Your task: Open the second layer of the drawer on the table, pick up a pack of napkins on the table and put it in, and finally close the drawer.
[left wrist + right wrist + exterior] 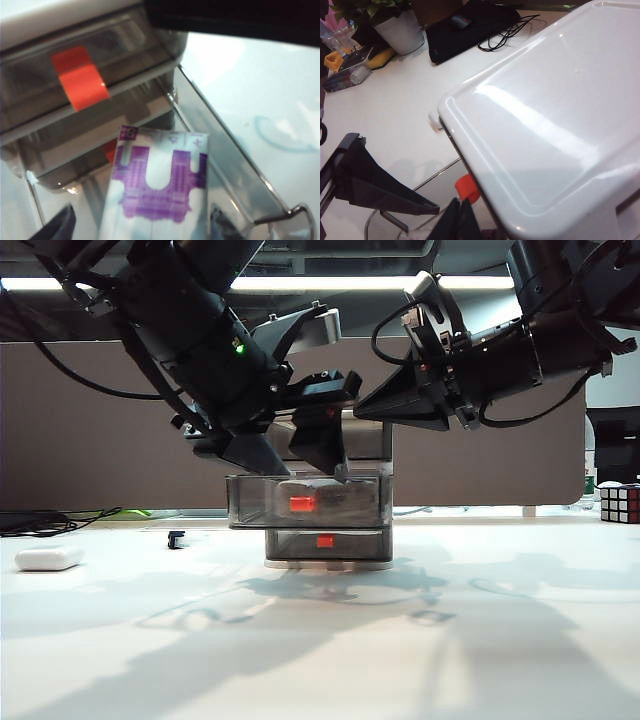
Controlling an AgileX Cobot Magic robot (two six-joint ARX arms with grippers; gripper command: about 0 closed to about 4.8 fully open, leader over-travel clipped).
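Note:
The drawer [375,445], a white-framed cabinet, stands mid-table. Its second layer [250,508] is pulled out toward the front, red handle [302,503] facing me. The pack of napkins [160,190], whitish with purple print, lies inside that open layer [227,150]. My left gripper [300,466] hangs just above it, open. In the left wrist view its fingertips [56,226] flank the pack, and a gap shows on one side. My right gripper [362,412] hovers beside the cabinet's top, shut and empty; its closed tips [461,221] sit near the top layer's handle [466,186].
A flat white rounded object [48,558] lies at the left, a small black piece [176,538] behind it. A Rubik's cube [620,503] sits far right. Cables [50,520] trail at the back left. A plant pot [400,30] and black bag [470,25] are beyond the cabinet.

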